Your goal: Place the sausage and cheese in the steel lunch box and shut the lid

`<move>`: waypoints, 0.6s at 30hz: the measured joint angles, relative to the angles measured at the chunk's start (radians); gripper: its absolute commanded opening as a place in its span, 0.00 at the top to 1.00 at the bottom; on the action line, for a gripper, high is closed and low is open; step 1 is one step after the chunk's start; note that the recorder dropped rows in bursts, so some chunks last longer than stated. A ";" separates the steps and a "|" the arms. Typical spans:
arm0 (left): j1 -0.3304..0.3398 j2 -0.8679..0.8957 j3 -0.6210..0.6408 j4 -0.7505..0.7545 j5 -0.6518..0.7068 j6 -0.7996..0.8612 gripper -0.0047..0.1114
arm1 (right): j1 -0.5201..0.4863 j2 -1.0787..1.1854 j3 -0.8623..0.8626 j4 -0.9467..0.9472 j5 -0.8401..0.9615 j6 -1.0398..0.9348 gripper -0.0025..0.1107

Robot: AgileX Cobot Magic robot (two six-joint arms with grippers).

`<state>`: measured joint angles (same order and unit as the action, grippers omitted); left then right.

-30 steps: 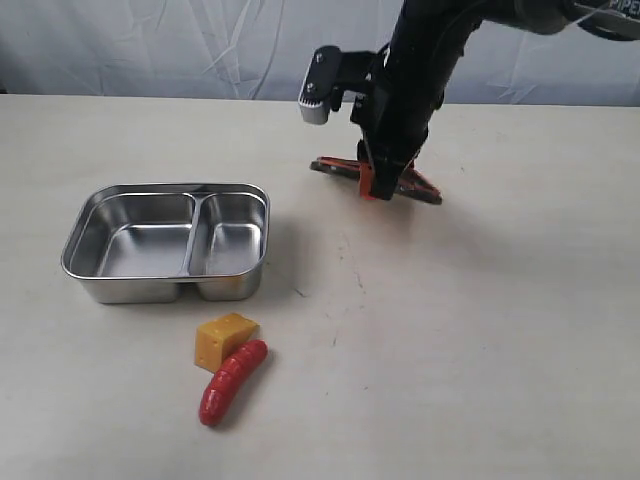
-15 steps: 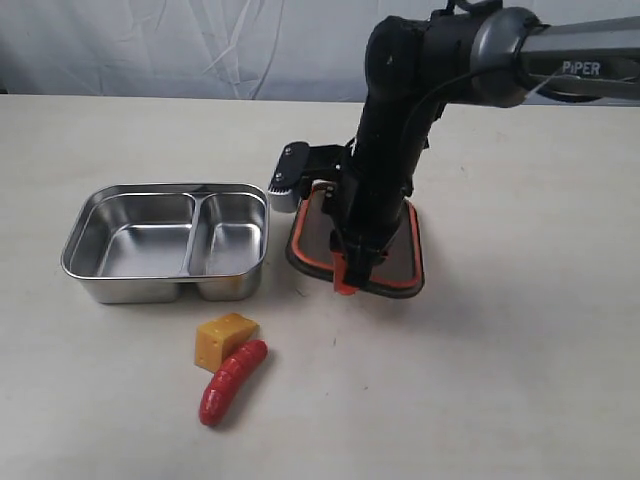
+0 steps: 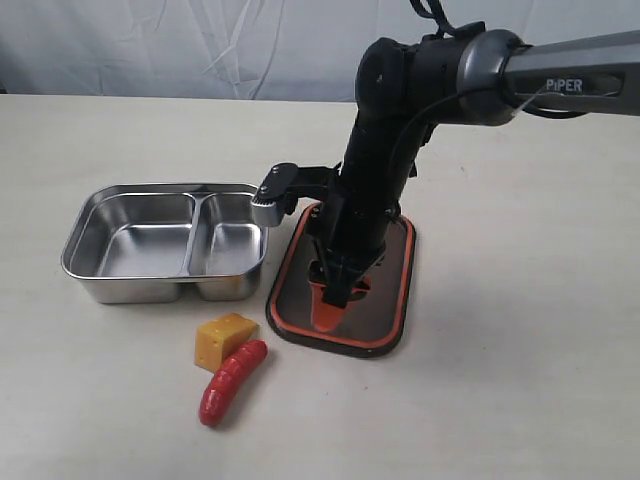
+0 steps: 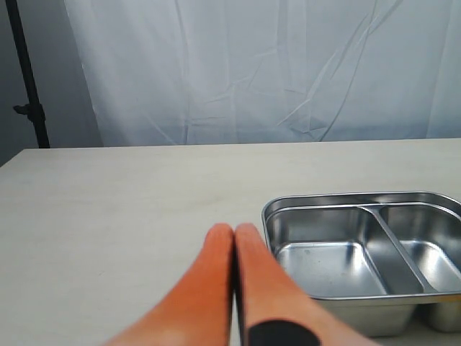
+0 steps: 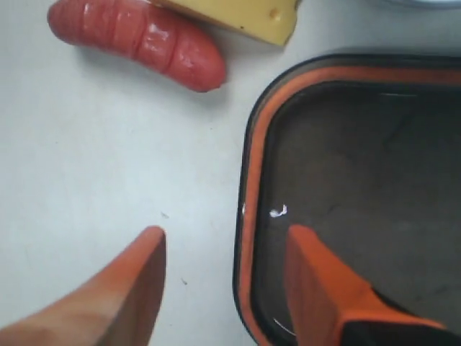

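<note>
Right wrist view: right hand (image 5: 227, 236) spread wide, empty, astride rim of dark translucent orange-rimmed lid (image 5: 360, 180). Left hand (image 4: 234, 232) closed, empty.

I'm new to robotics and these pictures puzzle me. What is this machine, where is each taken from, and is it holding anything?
This is a robot with two arms, each ending in a two-fingered gripper. One picture views the table from outside; the other two come from cameras on the wrists. On it lie an empty steel lunch box, its lid beside it with the orange seal up, a cheese wedge and a sausage. The right gripper is open over the lid's edge, holding nothing. The left gripper is shut and empty.
</note>
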<state>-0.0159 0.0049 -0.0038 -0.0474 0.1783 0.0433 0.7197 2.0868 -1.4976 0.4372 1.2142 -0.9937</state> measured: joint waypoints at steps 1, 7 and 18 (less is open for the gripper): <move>0.000 0.000 0.000 0.000 0.000 0.000 0.96 | 0.000 0.000 0.000 0.002 0.000 0.000 0.53; 0.000 0.000 0.000 0.000 0.000 0.000 0.96 | 0.000 -0.040 0.004 0.012 0.000 0.004 0.69; 0.000 0.000 0.000 0.000 0.000 0.000 0.96 | -0.071 -0.204 0.004 0.165 0.000 0.006 0.98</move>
<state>-0.0159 0.0049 -0.0038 -0.0474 0.1783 0.0433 0.6488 1.8827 -1.4939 0.6019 1.2142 -0.9878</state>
